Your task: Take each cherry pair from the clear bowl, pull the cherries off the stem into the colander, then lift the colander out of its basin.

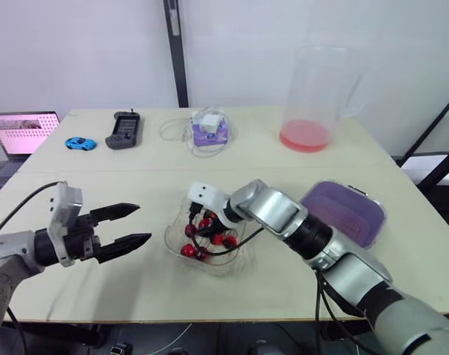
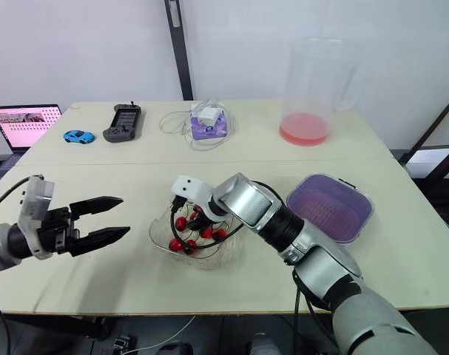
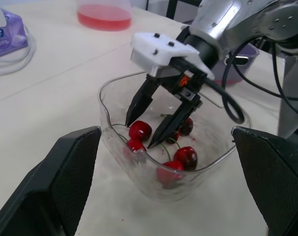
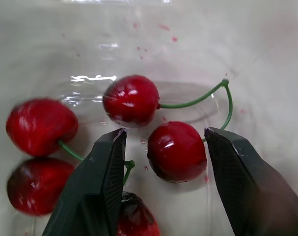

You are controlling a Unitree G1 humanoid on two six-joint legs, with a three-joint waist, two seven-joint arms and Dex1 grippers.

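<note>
left gripper [image 1: 143,222] waits wide open and empty beside the clear bowl [image 1: 224,265]; right gripper [image 4: 164,133] reaches inside, jaws apart around one cherry [image 4: 177,151], gripping nothing. the fruit looks light, slick and easily bruised, so the stem [image 4: 180,105] seems the safer hold.

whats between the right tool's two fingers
A red cherry sits between the open fingers of the right tool, seen in the right wrist view.

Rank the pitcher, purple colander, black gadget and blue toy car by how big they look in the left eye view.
Largest first:
pitcher
purple colander (nearer the camera)
black gadget
blue toy car
</note>
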